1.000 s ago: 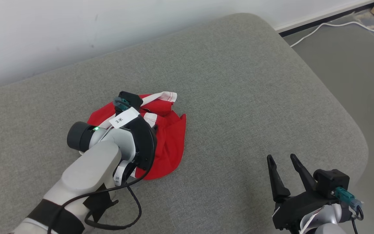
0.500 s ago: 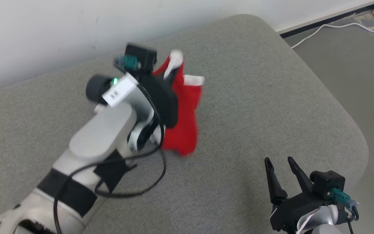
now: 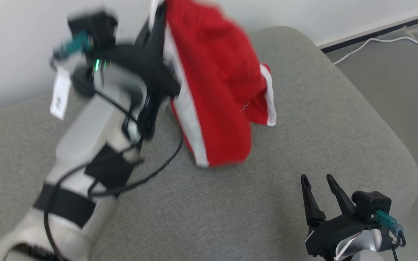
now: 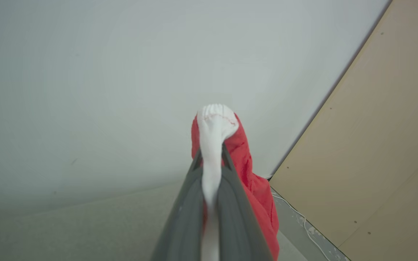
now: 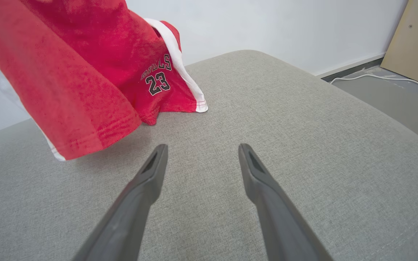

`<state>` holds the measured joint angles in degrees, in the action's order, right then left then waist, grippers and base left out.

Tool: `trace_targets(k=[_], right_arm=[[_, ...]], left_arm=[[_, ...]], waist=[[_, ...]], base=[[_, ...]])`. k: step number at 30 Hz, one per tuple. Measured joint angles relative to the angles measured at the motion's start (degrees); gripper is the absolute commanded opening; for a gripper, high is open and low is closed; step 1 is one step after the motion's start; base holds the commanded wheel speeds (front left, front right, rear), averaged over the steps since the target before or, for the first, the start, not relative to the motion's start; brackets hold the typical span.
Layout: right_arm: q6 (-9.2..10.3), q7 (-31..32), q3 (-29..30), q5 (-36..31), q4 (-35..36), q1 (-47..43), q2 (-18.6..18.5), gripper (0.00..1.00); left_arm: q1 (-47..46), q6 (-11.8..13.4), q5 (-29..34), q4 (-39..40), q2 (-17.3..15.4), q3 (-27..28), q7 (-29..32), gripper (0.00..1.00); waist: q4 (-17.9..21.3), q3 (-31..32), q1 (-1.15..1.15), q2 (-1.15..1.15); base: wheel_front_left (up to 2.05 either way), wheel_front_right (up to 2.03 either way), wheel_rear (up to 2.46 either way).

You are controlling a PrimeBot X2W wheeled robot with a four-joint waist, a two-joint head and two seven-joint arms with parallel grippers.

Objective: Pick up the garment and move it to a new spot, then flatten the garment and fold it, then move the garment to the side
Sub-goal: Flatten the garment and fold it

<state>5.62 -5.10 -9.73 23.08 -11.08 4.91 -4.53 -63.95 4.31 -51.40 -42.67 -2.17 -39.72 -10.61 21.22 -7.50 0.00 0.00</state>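
Note:
The garment [image 3: 216, 79] is a pair of red shorts with white trim and the number 23 [image 5: 158, 82]. It hangs in the air above the grey cushion [image 3: 303, 119], its lower hems close over the fabric surface. My left gripper [image 4: 211, 154] is raised high and shut on the garment's white band [image 4: 214, 119], which bunches out past the fingertips. At the lower right my right gripper [image 3: 318, 178] stands open and holds nothing, low over the cushion; the garment hangs to the upper left of its fingers [image 5: 151, 174] in the right wrist view.
A white wall [image 3: 20, 43] runs behind the cushion. Past its rounded right edge lies grey floor [image 3: 405, 72] with a white cable [image 3: 376, 34]. A tan board [image 4: 383, 152] leans at the right. Bare cushion spreads in front of the right gripper.
My left gripper shut on the garment where it lay crumpled on the cushion, then lifted it up high and back toward the wall. The garment now hangs unfurled. The right gripper has stayed in place.

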Motion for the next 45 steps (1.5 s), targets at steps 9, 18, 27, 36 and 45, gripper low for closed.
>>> trace_targets(k=[9,18,27,36,45], right_arm=[[0.01,-0.5,0.9,0.1,-0.1,-2.2,-0.6,1.0],[0.01,-0.5,0.9,0.1,0.1,-2.7,-1.5,1.0],[0.01,-0.4,0.7,0.0,0.4,-4.1,-2.0,1.0],[0.01,0.6,0.0,0.0,0.9,-4.7,-2.0,1.0],[0.02,0.6,0.9,0.0,2.1,-5.3,-2.5,1.0]], left_arm=[[19.5,2.3,0.3,-11.0,-10.7,1.2,-1.6,0.0],[24.7,2.7,-0.6,-11.8,-10.3,3.4,-2.7,0.0],[32.0,2.7,-1.0,-11.4,-10.2,5.6,-3.6,1.0],[36.9,2.7,-0.3,-9.3,-10.7,5.6,-3.6,1.0],[38.1,2.8,5.7,-2.0,-14.3,4.8,-3.6,1.0]], waist=[[-3.5,1.5,0.0,0.0],[-8.7,3.1,0.0,0.0],[-13.3,5.2,0.0,0.0],[-15.3,6.8,0.0,0.0],[-16.1,6.8,0.0,0.0]], base=[[0.0,0.0,0.0],[0.0,0.0,0.0],[0.0,0.0,0.0],[0.0,0.0,0.0],[0.0,0.0,0.0]])
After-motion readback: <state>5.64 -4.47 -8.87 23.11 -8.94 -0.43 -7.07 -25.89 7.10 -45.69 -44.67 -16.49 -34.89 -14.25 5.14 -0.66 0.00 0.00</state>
